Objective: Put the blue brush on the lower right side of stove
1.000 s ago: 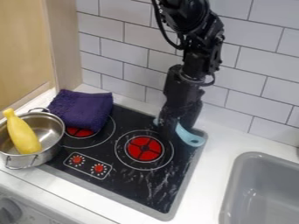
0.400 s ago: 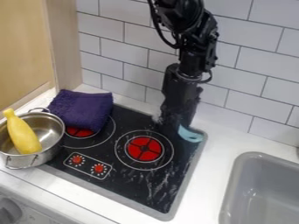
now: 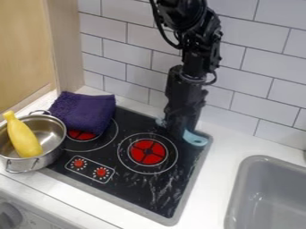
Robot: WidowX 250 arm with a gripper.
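Note:
The black gripper (image 3: 177,132) hangs low over the back right corner of the black stove (image 3: 134,188). Directly at its tip is the light blue brush (image 3: 195,139), lying at the stove's back right corner. One blue end sticks out to the right of the gripper and a small blue part shows on its left; the middle is hidden behind the gripper. How the fingers stand around it cannot be made out.
A steel pot (image 3: 53,141) with a yellow bottle-shaped object (image 3: 23,135) stands at the stove's left. A folded purple cloth (image 3: 83,112) lies at the back left. The grey sink (image 3: 263,192) is at the right, the tiled wall (image 3: 239,80) behind.
The gripper has shifted slightly left, and its lower part stands more upright. The brush's right end sits in about the same place as a second ago.

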